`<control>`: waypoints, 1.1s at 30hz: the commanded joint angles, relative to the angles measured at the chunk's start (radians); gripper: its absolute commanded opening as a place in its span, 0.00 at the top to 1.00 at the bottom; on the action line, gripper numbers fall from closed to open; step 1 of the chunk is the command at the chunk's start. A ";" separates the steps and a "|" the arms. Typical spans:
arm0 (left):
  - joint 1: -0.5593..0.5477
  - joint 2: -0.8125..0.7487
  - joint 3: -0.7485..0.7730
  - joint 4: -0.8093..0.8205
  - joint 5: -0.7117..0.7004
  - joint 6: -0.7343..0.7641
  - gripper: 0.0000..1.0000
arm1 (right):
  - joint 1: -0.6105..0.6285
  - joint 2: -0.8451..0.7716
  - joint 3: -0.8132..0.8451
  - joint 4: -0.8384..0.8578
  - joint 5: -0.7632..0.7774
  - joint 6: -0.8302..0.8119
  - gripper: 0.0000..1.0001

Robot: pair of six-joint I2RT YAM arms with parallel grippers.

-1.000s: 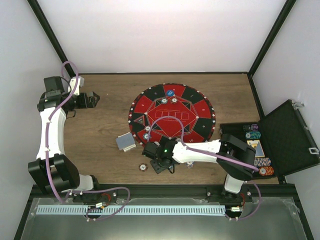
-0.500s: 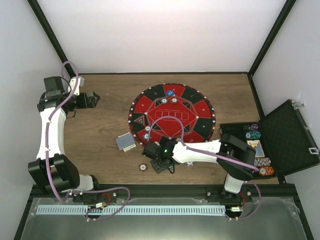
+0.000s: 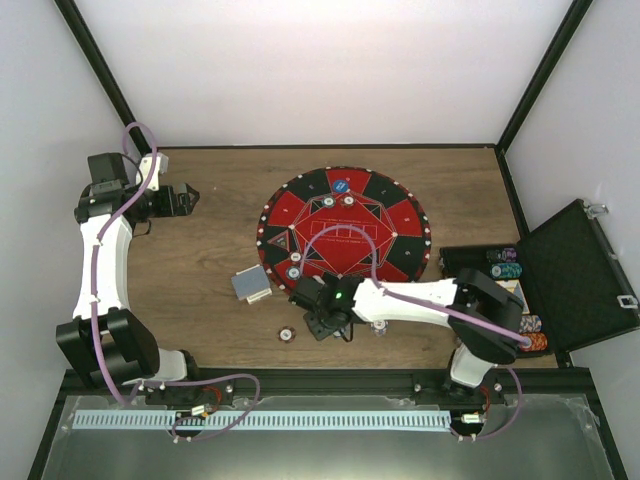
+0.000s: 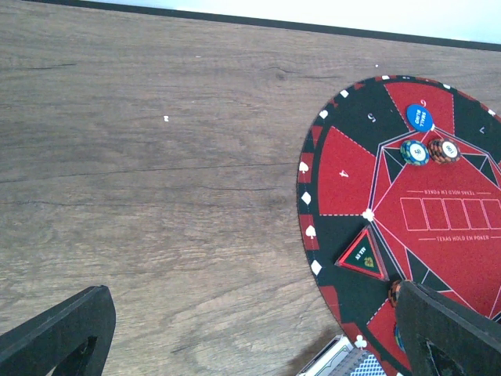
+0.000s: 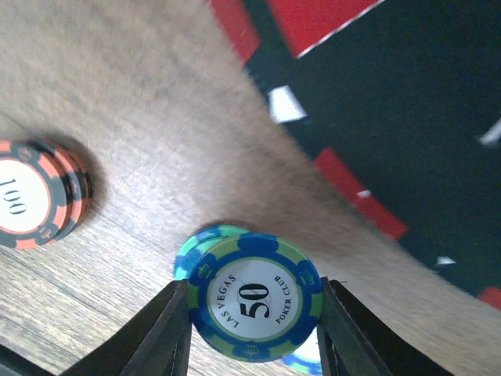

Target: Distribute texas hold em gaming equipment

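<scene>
My right gripper is shut on a blue-and-green poker chip marked 50, just above the wood beside the mat's near edge. Under that chip lies a teal chip, and a brown chip stack marked 100 sits to the left. From above, the right gripper is near the brown chip. The card deck lies left of the mat. My left gripper stands open over bare wood, far left. A blue disc and four chips rest on the mat.
The big round red-and-black mat fills the table's middle. It carries a triangular "all in" marker. An open black case with several chip stacks stands at the right edge. Black frame posts rise at the back corners.
The right jaws have narrowed onto the 50 chip, and the right wrist has shifted slightly to the right. The left arm has not moved.
</scene>
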 commanded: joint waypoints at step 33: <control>0.004 -0.021 0.006 0.002 0.002 0.008 0.00 | -0.588 -0.007 -0.082 0.131 0.088 -0.166 0.82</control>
